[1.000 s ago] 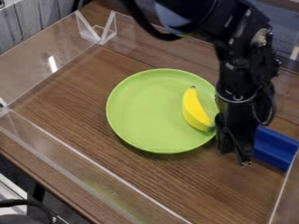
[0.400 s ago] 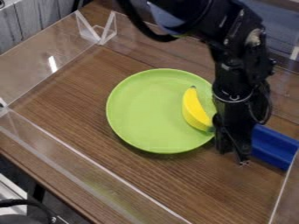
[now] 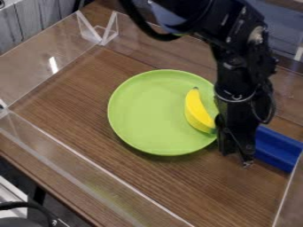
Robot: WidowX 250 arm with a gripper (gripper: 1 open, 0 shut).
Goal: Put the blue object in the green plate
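The gripper [image 3: 245,158] is pointing down with its jaws closed on nothing, touching the near end of the blue object [image 3: 282,148], probably to push it. The object is lying on the bench [image 3: 83,89] just beside the green plate [image 3: 144,111], where a banana [image 3: 197,110] is resting.

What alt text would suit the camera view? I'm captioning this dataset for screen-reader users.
A black robot arm's shut gripper points down at a wooden table, between a round lime-green plate and a flat deep-blue block at the right edge. A yellow banana lies on the plate's right side; clear plastic walls surround the table.
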